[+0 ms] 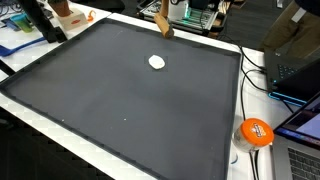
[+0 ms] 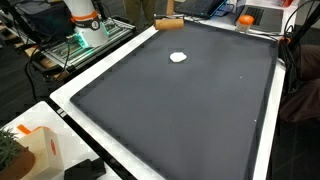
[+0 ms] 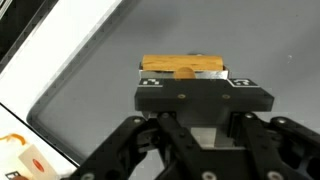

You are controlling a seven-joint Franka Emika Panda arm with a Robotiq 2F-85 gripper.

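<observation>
In the wrist view my gripper [image 3: 186, 80] comes in from the bottom, its jaws closed on a tan wooden roller [image 3: 170, 67] with a grey part along its lower edge. Both exterior views show the same brown roller [image 1: 164, 22] [image 2: 168, 23] at the far edge of the black mat [image 1: 120, 100] [image 2: 190, 110]. There the gripper itself is cut off by the top of the frame. A small white round object [image 1: 157, 62] [image 2: 178, 57] lies on the mat a short way in front of the roller, apart from it.
A white border [image 3: 75, 70] frames the mat. An orange round object [image 1: 256, 132] and laptops sit beyond one side. A white box with orange marks [image 2: 38, 148] stands near a corner. The robot's base [image 2: 84, 22] is beside the mat, with cables and clutter behind it.
</observation>
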